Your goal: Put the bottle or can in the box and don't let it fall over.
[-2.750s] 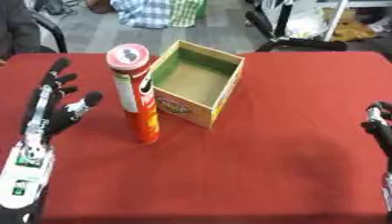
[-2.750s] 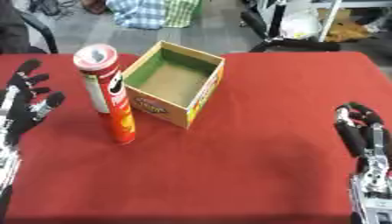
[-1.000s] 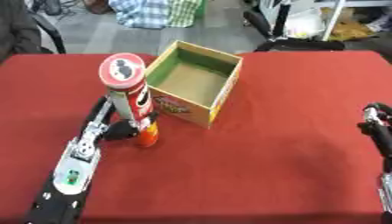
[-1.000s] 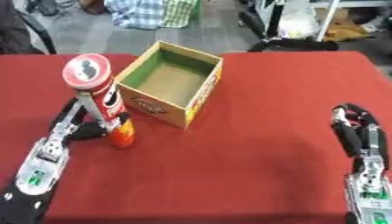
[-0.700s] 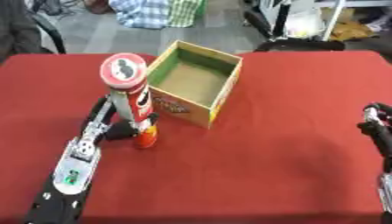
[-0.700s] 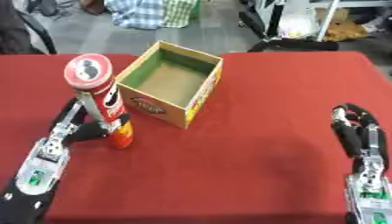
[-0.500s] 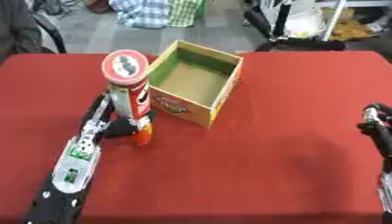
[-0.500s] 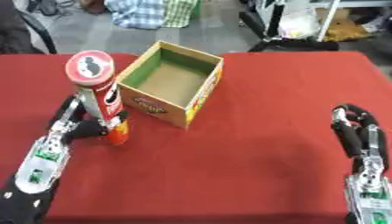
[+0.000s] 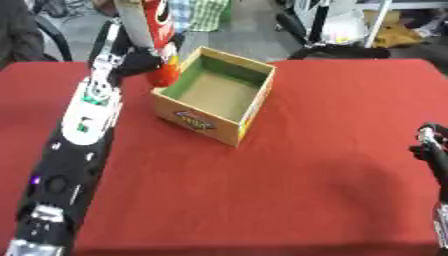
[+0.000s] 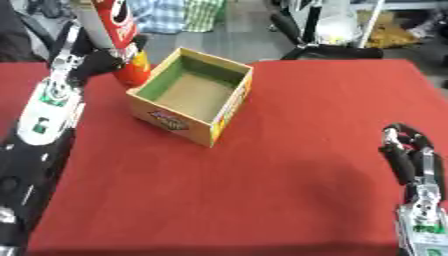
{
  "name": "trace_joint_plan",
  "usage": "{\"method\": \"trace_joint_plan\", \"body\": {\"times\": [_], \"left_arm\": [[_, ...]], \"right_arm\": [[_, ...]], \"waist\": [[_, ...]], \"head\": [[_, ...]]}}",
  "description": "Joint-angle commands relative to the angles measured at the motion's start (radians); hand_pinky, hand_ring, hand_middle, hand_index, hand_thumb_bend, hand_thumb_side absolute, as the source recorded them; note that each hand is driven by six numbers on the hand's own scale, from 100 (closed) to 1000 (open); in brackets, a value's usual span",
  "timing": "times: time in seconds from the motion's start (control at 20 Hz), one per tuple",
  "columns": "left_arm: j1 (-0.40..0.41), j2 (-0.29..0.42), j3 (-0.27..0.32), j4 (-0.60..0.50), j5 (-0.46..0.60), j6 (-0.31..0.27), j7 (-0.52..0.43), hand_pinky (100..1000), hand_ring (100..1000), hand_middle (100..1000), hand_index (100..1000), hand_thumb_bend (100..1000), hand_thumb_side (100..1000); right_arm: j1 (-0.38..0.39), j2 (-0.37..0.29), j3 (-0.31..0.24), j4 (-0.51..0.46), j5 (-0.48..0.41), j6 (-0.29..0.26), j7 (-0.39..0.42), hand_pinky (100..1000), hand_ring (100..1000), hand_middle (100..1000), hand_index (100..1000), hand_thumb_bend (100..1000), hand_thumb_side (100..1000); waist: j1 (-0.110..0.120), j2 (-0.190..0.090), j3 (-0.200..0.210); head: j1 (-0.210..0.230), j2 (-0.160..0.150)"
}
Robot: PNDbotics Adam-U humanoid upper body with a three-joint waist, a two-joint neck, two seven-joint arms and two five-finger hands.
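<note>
Red cloth covers the surface (image 9: 306, 175), with room clutter blurred along the top edge; the box (image 9: 214, 94) is set open at upper centre, its inside bare. At the upper left the can (image 10: 114, 37) is carried tall and upright, its top cut off by the frame and its orange base seen just left of the box's left rim; the left hand (image 9: 136, 59) is clenched round its lower part. The right hand (image 10: 404, 150) is kept idle at the lower right, fingers relaxed and holding nothing. By judgement, the step in hand is the carry over the rim; the base should be lifted clear of the wall, the can kept vertical and centred over the floor, lowered until the base is seated flat, and released only then; a knocked rim or an early release could tip so tall a can.
</note>
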Motion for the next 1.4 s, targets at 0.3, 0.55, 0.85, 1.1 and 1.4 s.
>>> {"method": "trace_joint_plan", "body": {"times": [0.3, 0.55, 0.85, 1.1, 1.4], "left_arm": [[-0.138, -0.007, -0.014, 0.327, -0.029, -0.122, 0.032, 814, 849, 726, 791, 646, 416], [-0.129, 0.005, -0.038, 0.352, -0.391, -0.155, 0.093, 938, 1000, 1000, 1000, 1000, 930], [-0.078, 0.024, -0.042, 0.311, -0.581, -0.1, 0.139, 935, 1000, 1000, 1000, 1000, 952], [0.077, 0.089, -0.038, 0.027, -0.409, -0.069, 0.11, 909, 1000, 1000, 1000, 862, 795], [0.422, 0.146, 0.034, -0.389, -0.185, -0.041, 0.026, 869, 968, 985, 961, 694, 699]], "right_arm": [[-0.026, 0.012, 0.034, -0.003, 0.001, -0.003, 0.029, 686, 596, 619, 813, 100, 648], [-0.027, 0.013, 0.034, -0.002, 0.003, -0.002, 0.027, 686, 596, 619, 813, 100, 645], [-0.027, 0.012, 0.031, -0.001, 0.003, -0.001, 0.023, 686, 596, 618, 812, 100, 646], [-0.025, 0.007, 0.022, -0.004, 0.002, 0.001, 0.012, 686, 596, 618, 812, 100, 660], [-0.014, -0.001, 0.019, -0.006, 0.001, 0.004, 0.004, 685, 596, 618, 812, 100, 699]], "waist": [[-0.016, -0.008, -0.038], [-0.016, -0.008, -0.033], [-0.016, -0.009, -0.017], [-0.009, -0.009, 0.015], [0.015, -0.012, 0.065]], "head": [[0.051, 0.005], [0.047, 0.005], [0.039, 0.005], [0.022, 0.005], [0.003, 0.005]]}}
